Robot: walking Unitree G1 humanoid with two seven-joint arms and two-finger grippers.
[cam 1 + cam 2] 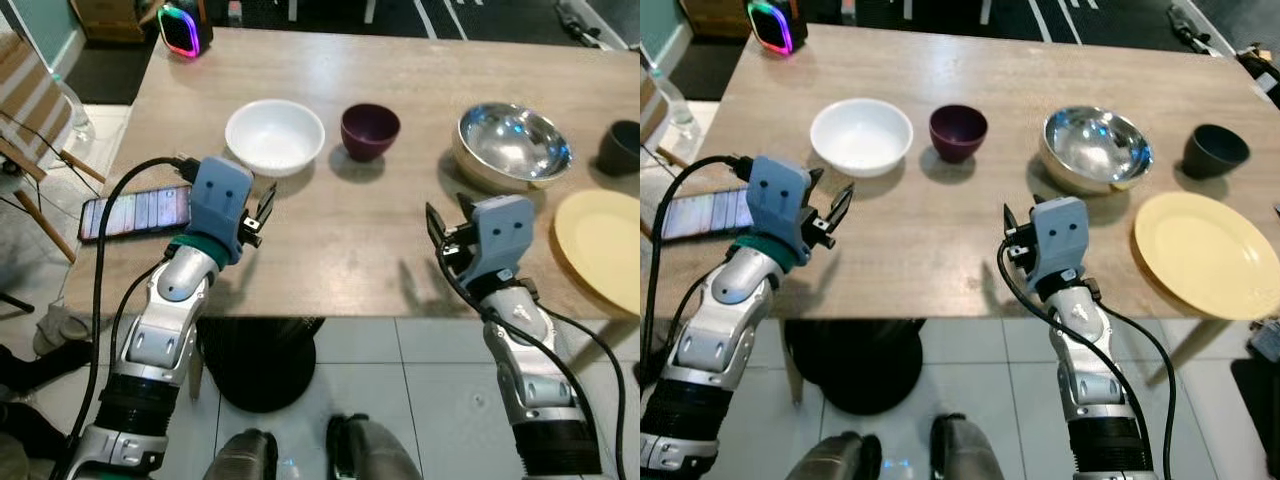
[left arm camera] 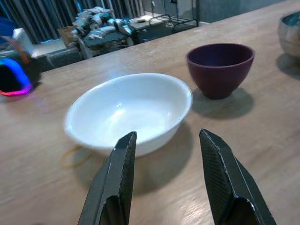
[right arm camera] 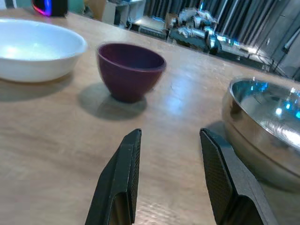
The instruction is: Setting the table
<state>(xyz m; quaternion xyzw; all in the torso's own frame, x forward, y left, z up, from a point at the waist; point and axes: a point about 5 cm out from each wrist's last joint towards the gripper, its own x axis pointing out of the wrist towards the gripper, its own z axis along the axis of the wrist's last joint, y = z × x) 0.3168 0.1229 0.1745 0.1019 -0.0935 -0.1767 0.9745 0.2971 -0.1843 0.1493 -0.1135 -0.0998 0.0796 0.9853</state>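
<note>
Head views look steeply down from above the surface's [image 1: 400,250] near edge. Wrist views skim low across it toward twelve o'clock; both share the purple bowl [image 2: 220,68] and white bowl [image 2: 129,111].

Bare wooden table [image 1: 350,250] spans the frame centre, between both grippers. Along the upper half, white bowl [image 1: 274,136], purple cup [image 1: 370,130] and steel bowl [image 1: 513,145] form a row, with narrow gaps between them. Yellow plate [image 1: 603,247] blocks the right edge.
</note>
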